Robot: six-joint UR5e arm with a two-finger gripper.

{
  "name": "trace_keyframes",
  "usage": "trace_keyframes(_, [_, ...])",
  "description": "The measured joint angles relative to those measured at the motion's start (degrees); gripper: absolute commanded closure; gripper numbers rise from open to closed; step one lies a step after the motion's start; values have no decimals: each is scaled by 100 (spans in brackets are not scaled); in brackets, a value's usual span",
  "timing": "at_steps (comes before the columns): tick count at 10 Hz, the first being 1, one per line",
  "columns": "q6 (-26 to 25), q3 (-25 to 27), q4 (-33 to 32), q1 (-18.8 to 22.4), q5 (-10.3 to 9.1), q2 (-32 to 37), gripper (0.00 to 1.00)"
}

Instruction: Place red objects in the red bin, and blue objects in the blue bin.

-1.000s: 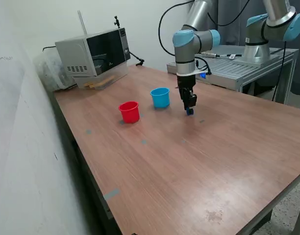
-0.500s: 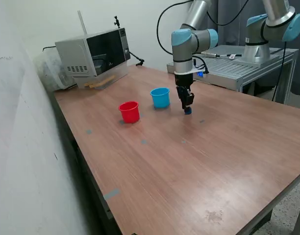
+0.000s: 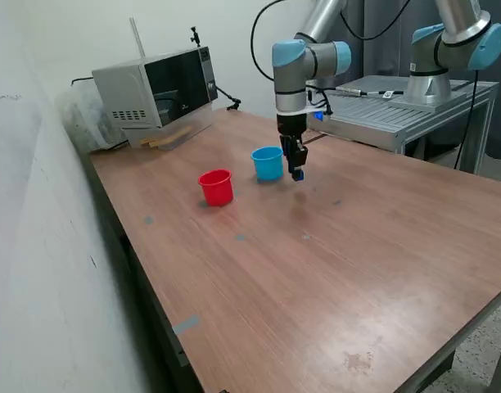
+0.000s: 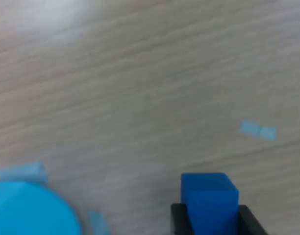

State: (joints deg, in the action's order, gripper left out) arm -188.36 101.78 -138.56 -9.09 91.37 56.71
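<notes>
**A:** Pinching a dark blue cube (image 3: pixel 298 174) between both fingers (image 3: pixel 295 160), from the looks of the exterior view. Hanging off the tabletop (image 3: pixel 332 270), just to the exterior view's right of the blue cup (image 3: pixel 268 162), not over the mouth yet. Red cup (image 3: pixel 216 187) sitting further to that view's left, well apart from the gripper (image 3: pixel 297 173). No other cubes visible anywhere on the wood.

**B:** Same in the wrist view? Pretty blurry.

**A:** Yep. Blue cube (image 4: pixel 209 199) clamped between two black pads (image 4: pixel 178 221), flat faces, crisp edges, matte solid colour. Light blue cup (image 4: pixel 35 208) only partly in shot, round and smooth, off to one side of the cube with bare wood between. Couple of pale blue tape scraps (image 4: pixel 258 129) stuck on the table too.

**B:** So how to finish this cleanly?

**A:** Probably best to lift higher to clear the rim, slide across until centred over the cup opening, then let go low. Small mouth, light plastic, tapered wall, so easy to tip or nudge if clipped by a finger. Hard cube on a hard rim would likely bounce out if dropped off-centre. Smooth laminate grain underneath, so would probably skid too.
</notes>
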Motion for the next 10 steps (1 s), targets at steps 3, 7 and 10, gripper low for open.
trace_keyframes(3, [248, -221, 280, -169, 198, 179, 100])
trace_keyframes(7, [456, -398, 558, -323, 399, 380, 100])
trace_keyframes(10, [536, -450, 638, -561, 433, 420, 100])
